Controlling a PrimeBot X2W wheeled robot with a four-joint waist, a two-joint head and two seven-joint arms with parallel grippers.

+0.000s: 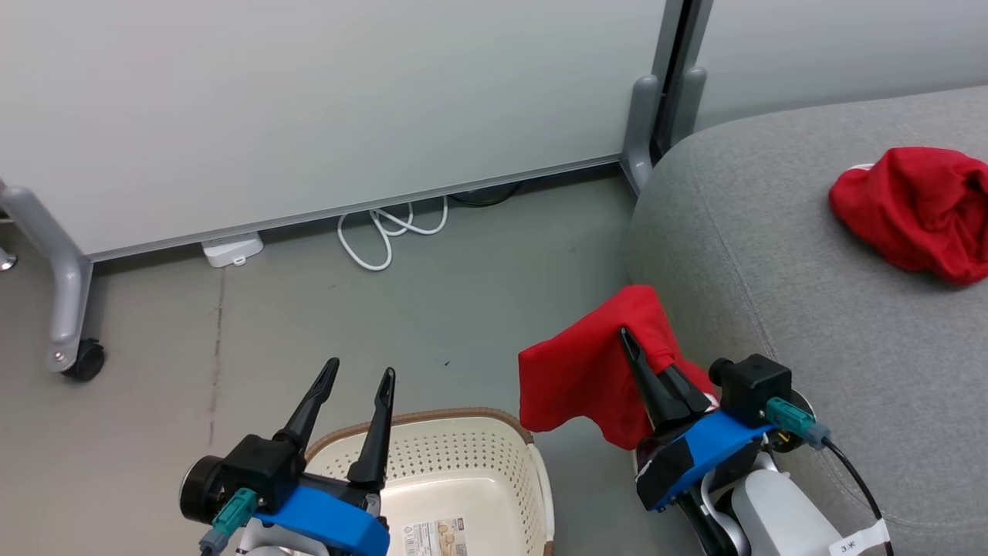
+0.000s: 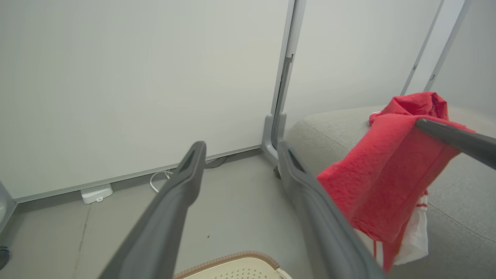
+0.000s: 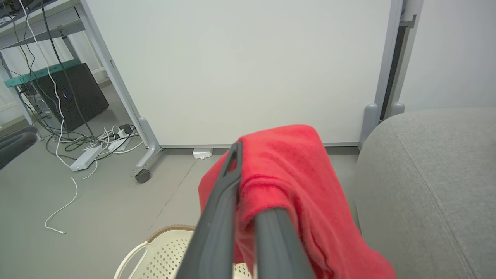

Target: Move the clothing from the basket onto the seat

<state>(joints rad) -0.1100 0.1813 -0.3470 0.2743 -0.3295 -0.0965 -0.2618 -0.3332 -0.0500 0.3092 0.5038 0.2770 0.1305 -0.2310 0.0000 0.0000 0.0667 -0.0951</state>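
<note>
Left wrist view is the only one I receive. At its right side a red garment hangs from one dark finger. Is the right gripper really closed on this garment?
Observer: Yes. In the head view the right gripper is shut on the held garment, and the cloth drapes over only one of its fingers.
Operator: Thank you. Of the basket I see just a piece of rim. Does any clothing remain inside it?
Observer: The part of the basket that the head view shows holds no clothing. A printed label lies on its bottom.
</note>
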